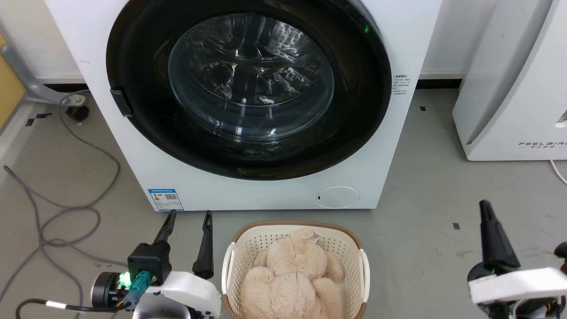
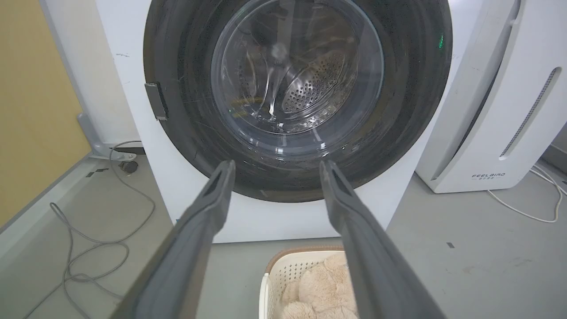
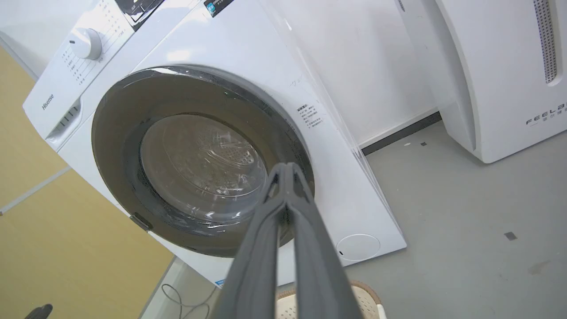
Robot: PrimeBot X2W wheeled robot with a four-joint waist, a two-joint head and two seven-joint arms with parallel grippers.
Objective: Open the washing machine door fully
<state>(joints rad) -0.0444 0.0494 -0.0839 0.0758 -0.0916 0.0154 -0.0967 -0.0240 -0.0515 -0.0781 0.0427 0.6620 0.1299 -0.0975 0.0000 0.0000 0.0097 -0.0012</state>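
So, the door is shut and nothing is gripped; the step in hand is the reach to the handle.

Head view: door (image 1: 249,84) sits flush in the machine (image 1: 412,40) front. The handle (image 1: 122,103) is a small dark tab at the door's left rim, so the hinge is probably on the right. Left gripper (image 1: 189,215) hovers low over the floor (image 1: 425,230), just short of the machine's bottom edge, fingers apart. Right gripper (image 1: 487,210) is low and well off to the right. A basket (image 1: 230,266) with a toy (image 1: 292,274) stands on the floor against the machine's bottom edge, just right of the left gripper.

Left wrist view: left gripper (image 2: 277,166) is spread and aimed at the door's (image 2: 297,71) lower rim, while the handle (image 2: 156,101) sits up and to the left of that line. I'd raise the arm, shift left, and get one finger behind the tab (grip depth can't be judged from here).

Right wrist view: right gripper (image 3: 285,170) has its fingers pressed together, holding nothing. Door (image 3: 199,168) shows no gap at the handle (image 3: 141,221).

Pull along an arc around the right rim rather than straight out, or the fingers will likely slip off. Keep the right arm out of the swing path.
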